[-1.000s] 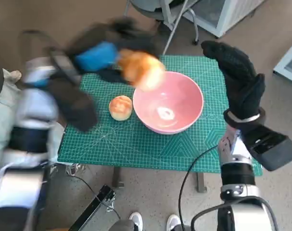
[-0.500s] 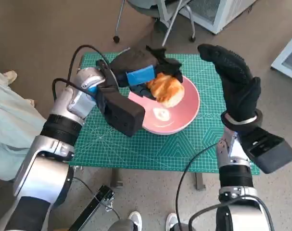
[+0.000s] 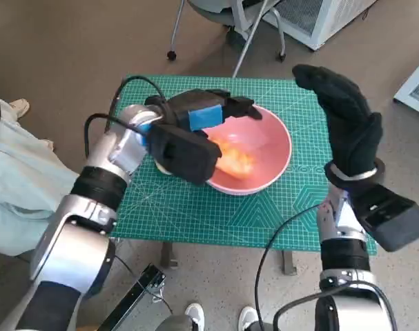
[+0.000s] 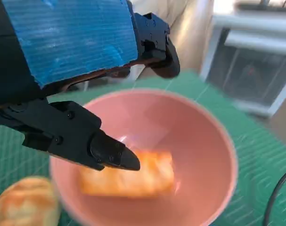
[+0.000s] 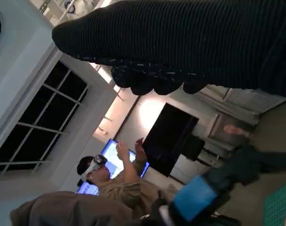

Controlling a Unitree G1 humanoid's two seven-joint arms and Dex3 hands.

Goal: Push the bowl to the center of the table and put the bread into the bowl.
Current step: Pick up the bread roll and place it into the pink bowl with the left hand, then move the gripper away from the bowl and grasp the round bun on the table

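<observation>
One bread (image 4: 128, 173) inside pink bowl (image 4: 213, 155), unlabelled.

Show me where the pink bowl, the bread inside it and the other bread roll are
Pink round bowl (image 3: 273, 141), head view, bare inner wall.
Golden bread piece inside it (image 4: 128, 173), left wrist view, top face.
Round bread roll outside (image 4: 24, 203), left wrist view, crust.

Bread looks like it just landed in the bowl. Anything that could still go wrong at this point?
The left hand hangs open over the pink bowl, just above the bread; lifting away carelessly might clip the rim. A second bread roll sits on the mat beside the bowl, mostly hidden in the head view, and could be missed.
</observation>
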